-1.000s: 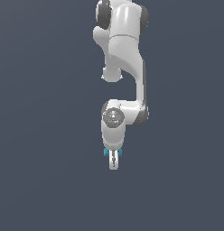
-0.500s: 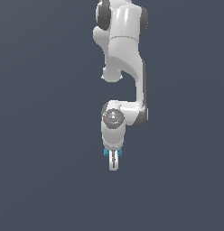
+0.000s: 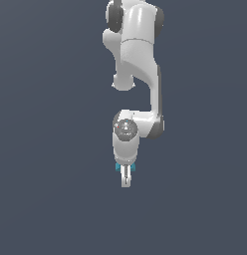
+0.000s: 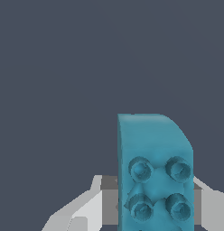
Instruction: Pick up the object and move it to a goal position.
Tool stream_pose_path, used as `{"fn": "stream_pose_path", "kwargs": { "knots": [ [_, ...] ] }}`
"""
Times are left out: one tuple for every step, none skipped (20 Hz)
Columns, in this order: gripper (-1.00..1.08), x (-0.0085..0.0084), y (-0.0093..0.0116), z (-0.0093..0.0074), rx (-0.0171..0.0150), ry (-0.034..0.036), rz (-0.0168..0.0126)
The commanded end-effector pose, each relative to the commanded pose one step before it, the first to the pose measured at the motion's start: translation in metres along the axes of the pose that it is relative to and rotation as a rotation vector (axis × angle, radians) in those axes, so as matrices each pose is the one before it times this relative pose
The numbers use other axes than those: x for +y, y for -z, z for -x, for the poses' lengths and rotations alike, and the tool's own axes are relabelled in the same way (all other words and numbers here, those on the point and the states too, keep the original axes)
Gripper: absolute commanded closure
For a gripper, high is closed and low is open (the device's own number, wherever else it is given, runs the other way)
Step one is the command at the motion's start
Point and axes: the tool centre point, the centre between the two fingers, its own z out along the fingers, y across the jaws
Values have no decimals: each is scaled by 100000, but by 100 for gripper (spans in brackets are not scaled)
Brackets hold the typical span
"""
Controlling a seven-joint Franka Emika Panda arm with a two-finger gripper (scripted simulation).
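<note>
The object (image 4: 154, 149) is a teal-blue block with round studs, and in the wrist view it fills the space between my two pale fingers (image 4: 73, 212). In the exterior view only small teal edges of the object (image 3: 117, 168) show on either side of the hand. My gripper (image 3: 125, 180) points straight down below the white arm (image 3: 138, 55) and is shut on the block. The block's underside is hidden.
Plain dark grey-blue background surrounds the arm in both views. No other object, container, edge or goal marker shows.
</note>
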Motion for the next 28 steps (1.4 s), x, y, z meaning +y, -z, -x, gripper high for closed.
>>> {"fn": "stream_pose_path", "kwargs": {
  "knots": [
    [108,246,295,425,-30,69,-146],
    [108,174,126,219,0,0,0],
    [108,199,119,291,6,58,37],
    [108,227,164,285,0,0,0],
    [108,254,184,321,0,0,0],
    [108,283,205,358,0,0,0],
    [108,314,228,397,0,0,0],
    [108,346,251,438,0,0,0],
    [108,380,276,482,0,0,0],
    [108,417,302,539,-66,18,5],
    [108,455,332,581,0,0,0],
    [108,496,363,635,0,0,0],
    [108,537,394,690,0,0,0],
    [108,575,420,748,-45,17,8],
    [108,607,448,785,0,0,0],
    [108,633,470,822,0,0,0],
    [108,633,472,826,0,0,0],
    [108,624,468,819,0,0,0],
    [108,613,462,809,0,0,0],
    [108,601,456,797,0,0,0],
    [108,588,448,784,0,0,0],
    [108,573,441,770,0,0,0],
    [108,556,432,755,0,0,0],
    [108,537,420,733,0,0,0],
    [108,514,404,704,0,0,0],
    [108,488,386,670,0,0,0],
    [108,460,368,640,0,0,0],
    [108,432,352,611,0,0,0]
  ]
}}
